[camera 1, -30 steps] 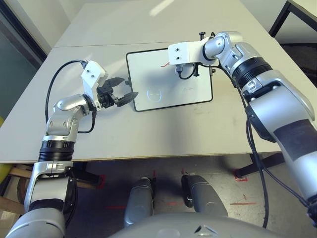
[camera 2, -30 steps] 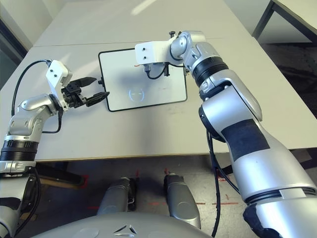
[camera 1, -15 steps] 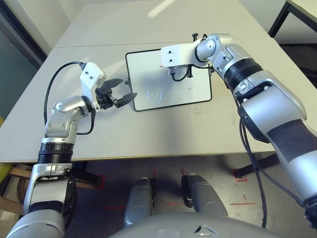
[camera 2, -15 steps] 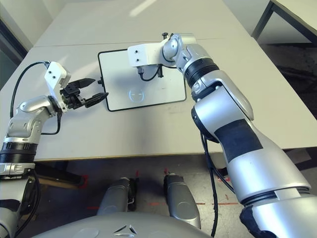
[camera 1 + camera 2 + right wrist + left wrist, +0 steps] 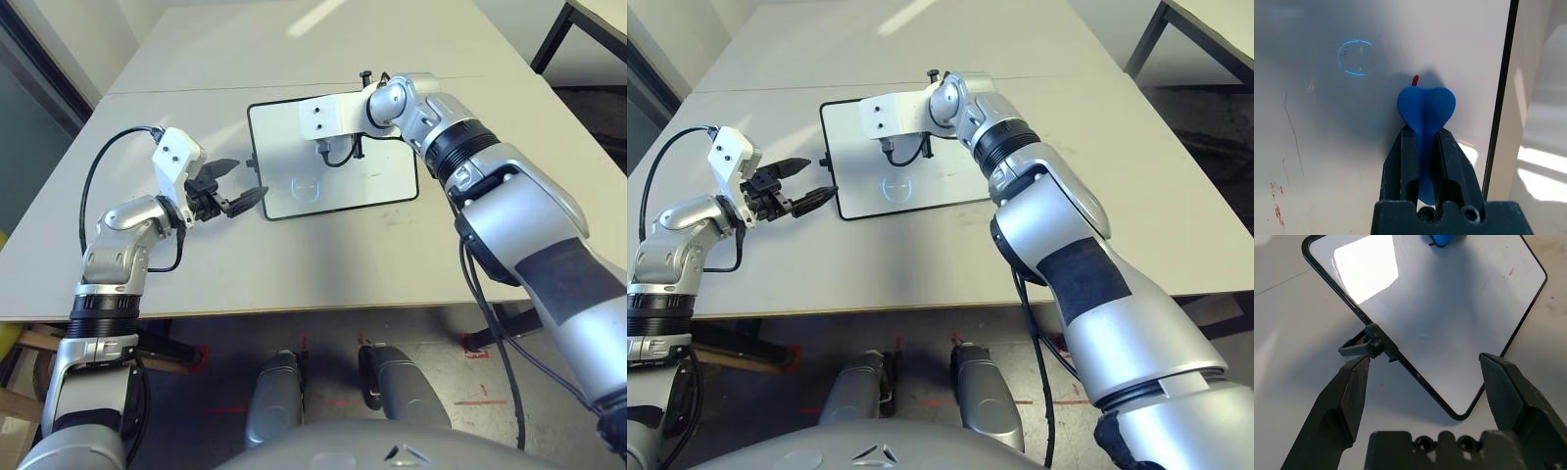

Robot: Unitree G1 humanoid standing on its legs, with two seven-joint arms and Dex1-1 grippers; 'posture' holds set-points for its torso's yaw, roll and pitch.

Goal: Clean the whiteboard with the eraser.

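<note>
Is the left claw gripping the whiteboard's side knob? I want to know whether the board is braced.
No: the left claw stands open, its fingers apart from the whiteboard and its knob.

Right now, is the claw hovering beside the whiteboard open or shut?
Open. The left end effector has its two black fingers spread wide apart, empty, facing the whiteboard's edge.

The silver right arm reaches forward and across to the left, its black two-fingered right gripper (image 5: 1422,147) pinched tight — jaws nearly together. The silver left arm bends at the elbow, its black left gripper (image 5: 238,185) spread wide — pointing rightward.
</note>
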